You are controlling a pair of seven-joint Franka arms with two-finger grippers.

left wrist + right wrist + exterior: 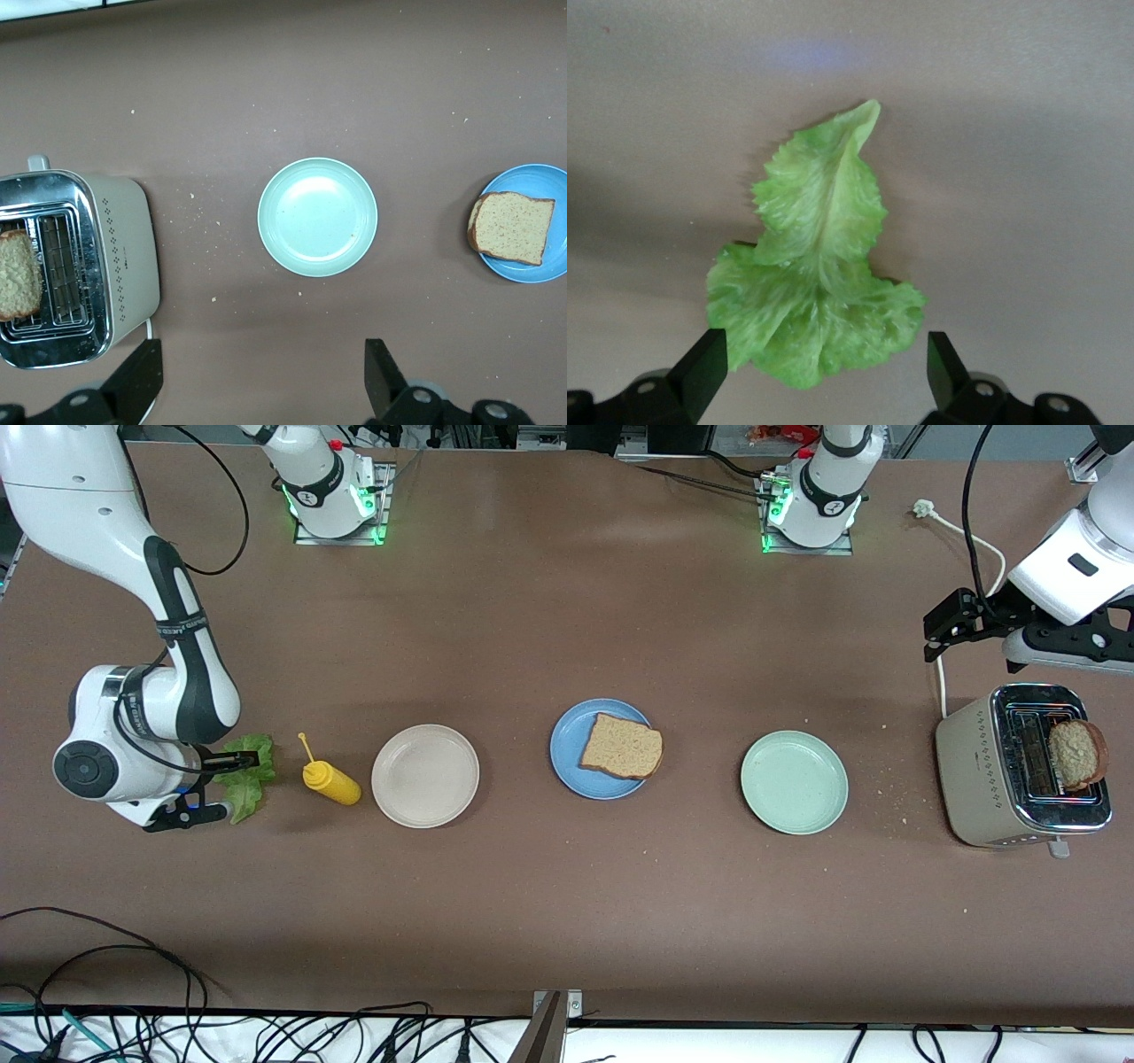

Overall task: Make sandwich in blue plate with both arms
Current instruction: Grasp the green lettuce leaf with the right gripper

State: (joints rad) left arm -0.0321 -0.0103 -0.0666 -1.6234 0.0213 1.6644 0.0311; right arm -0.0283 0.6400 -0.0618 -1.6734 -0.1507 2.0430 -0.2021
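Note:
In the middle of the table stands the blue plate [567,748] with one slice of bread [622,746] lying on it; both show in the left wrist view too, the blue plate [545,266] and its bread [512,227]. A second slice [1076,753] sticks out of the toaster [983,771] at the left arm's end. My left gripper [937,633] hangs open and empty over the table beside the toaster [115,257]. The green lettuce leaf [815,283] lies flat at the right arm's end. My right gripper [824,376] is low and open, its fingers either side of the leaf's wide end.
A yellow mustard bottle [330,779] lies beside the lettuce [248,775], then a beige plate [425,776]. A mint-green plate [794,782] sits between the blue plate and the toaster. Crumbs are scattered near the toaster, and its white cable [966,540] runs toward the left arm's base.

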